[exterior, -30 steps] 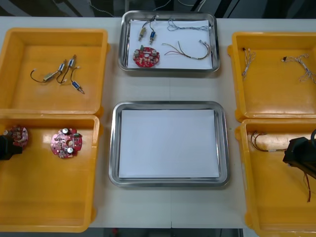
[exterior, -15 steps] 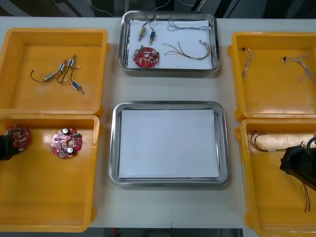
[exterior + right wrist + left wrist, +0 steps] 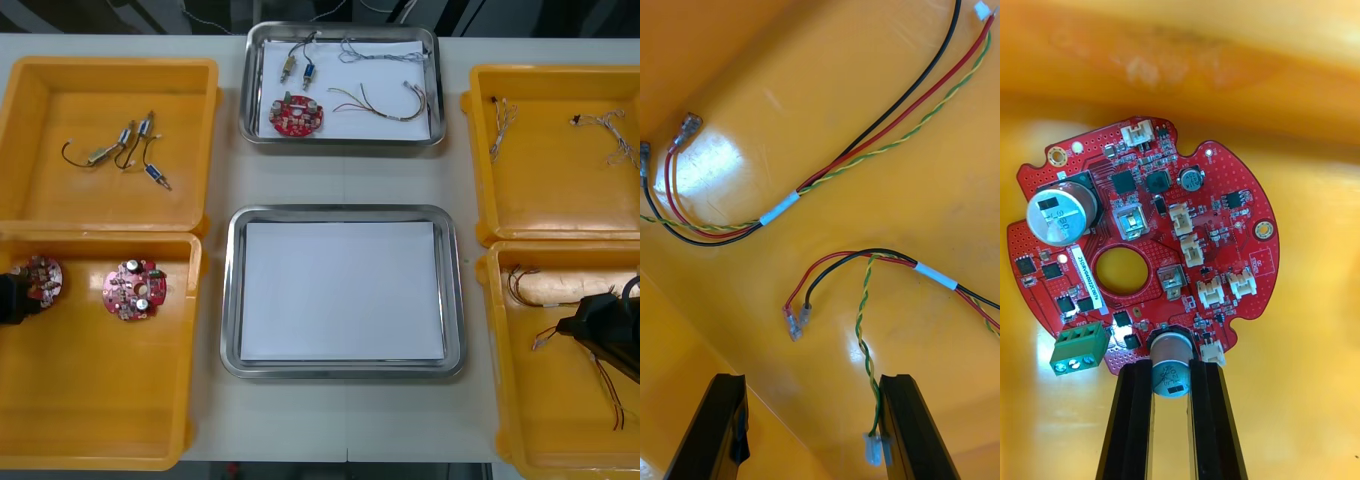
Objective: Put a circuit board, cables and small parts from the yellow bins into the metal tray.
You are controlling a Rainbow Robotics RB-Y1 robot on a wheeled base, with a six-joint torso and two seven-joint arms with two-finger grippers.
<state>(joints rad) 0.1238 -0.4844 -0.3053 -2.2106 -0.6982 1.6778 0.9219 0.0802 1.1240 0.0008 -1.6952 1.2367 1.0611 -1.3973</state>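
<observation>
Circuit board (image 3: 1232, 247) round, red, central hole | left fingers (image 3: 1135, 420) clamped on its silver cylinder (image 3: 1171, 367) | right fingers (image 3: 715, 427) apart above cables (image 3: 780, 208)

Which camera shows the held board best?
Left wrist view: the board faces it, left gripper shut on it. Front view shows it far off in a left bin. Right wrist view: open right gripper over cables.

light: bright, even | glare: white patches on yellow bin (image 3: 707, 161) floor | sheen: metal tray (image 3: 232, 300) rim

Tray (image 3: 232, 300) between bins (image 3: 60, 130), second tray (image 3: 250, 90) behind it, boards (image 3: 133, 290) in near-left bin (image 3: 100, 400), cables (image 3: 522, 285) right
</observation>
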